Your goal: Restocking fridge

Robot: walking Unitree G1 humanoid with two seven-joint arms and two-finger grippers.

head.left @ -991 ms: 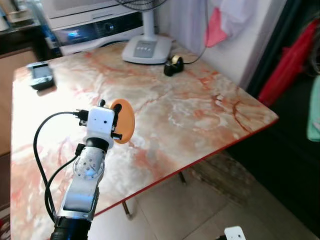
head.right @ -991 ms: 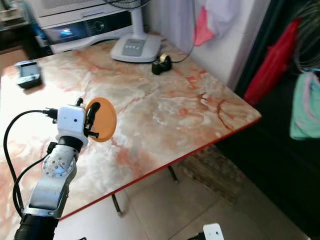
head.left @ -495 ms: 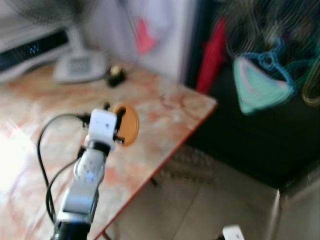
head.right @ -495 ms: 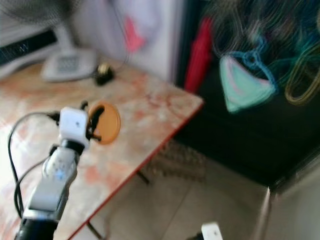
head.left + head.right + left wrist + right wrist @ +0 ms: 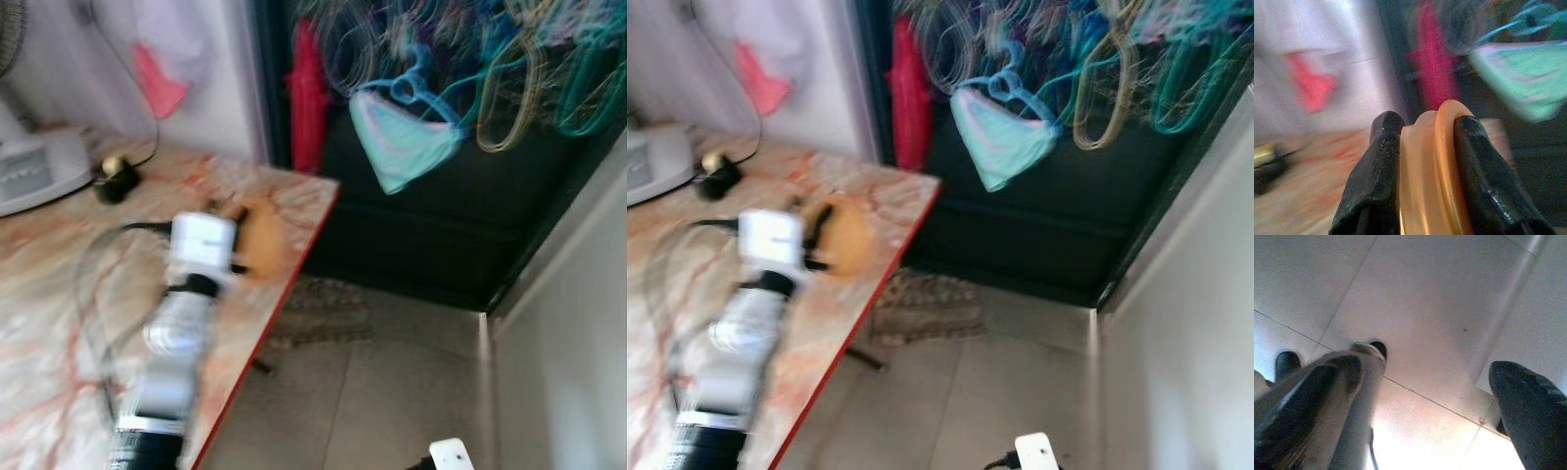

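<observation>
My left gripper [image 5: 238,240] is raised over the marble table [image 5: 59,294], shut on a flat round orange disc [image 5: 263,245]. In the left wrist view the two black fingers [image 5: 1376,171] press on either side of the orange disc [image 5: 1432,171], held on edge. My right arm hangs low by the floor. In the right wrist view the right gripper [image 5: 1425,396] is open, with tiled floor between its fingers [image 5: 1528,406]. The eye views are blurred by motion.
The table's red front edge [image 5: 284,294] runs close to my left arm. A fan base [image 5: 34,166] and a small black object [image 5: 116,178] sit at the back. Coloured hangers and a teal cloth [image 5: 402,137] hang in a dark opening ahead. Tiled floor [image 5: 392,392] lies to the right.
The camera has swung to the right: the table has slid left and the dark opening with hangers fills the middle. The left gripper keeps hold of the disc.
</observation>
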